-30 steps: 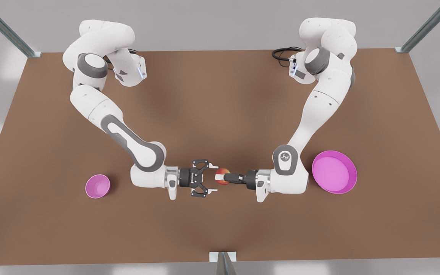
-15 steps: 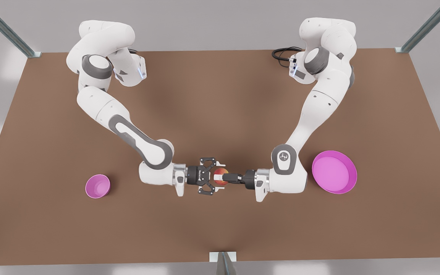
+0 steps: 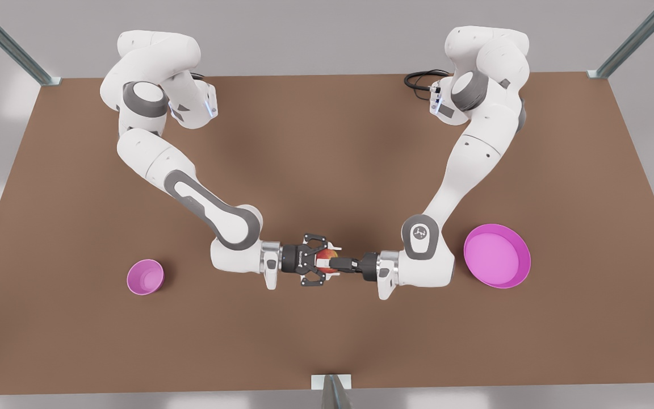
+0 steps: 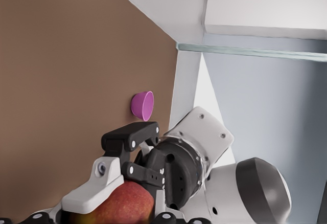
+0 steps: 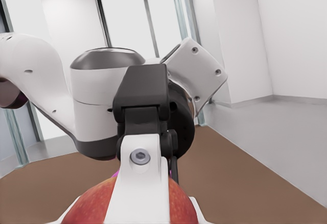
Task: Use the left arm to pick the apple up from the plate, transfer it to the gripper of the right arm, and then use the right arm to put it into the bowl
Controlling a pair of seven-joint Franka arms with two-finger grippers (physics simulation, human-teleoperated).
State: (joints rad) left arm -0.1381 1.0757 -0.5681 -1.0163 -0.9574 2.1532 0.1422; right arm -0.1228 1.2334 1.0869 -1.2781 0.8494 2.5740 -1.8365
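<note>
The red apple (image 3: 327,263) hangs above the table's middle front, between the two grippers, which meet tip to tip. My left gripper (image 3: 331,263), on the arm at the front view's right, is shut on the apple. My right gripper (image 3: 321,264), coming from the front view's left, has its fingers (image 4: 93,192) pressed on the apple (image 4: 122,206) too. In the right wrist view a white pad (image 5: 141,191) of the left gripper lies across the apple (image 5: 89,208). The small pink bowl (image 3: 145,276) stands at the front view's left.
The pink plate (image 3: 510,271) lies empty at the front view's right, beside the left arm's wrist. The bowl (image 4: 142,105) sits beyond the right arm, well in from the table edge. A metal post (image 3: 331,391) stands at the front edge.
My right gripper slid toward the front view's right, moved around the apple and narrowed its fingers onto it. The left gripper kept the apple nearly still.
</note>
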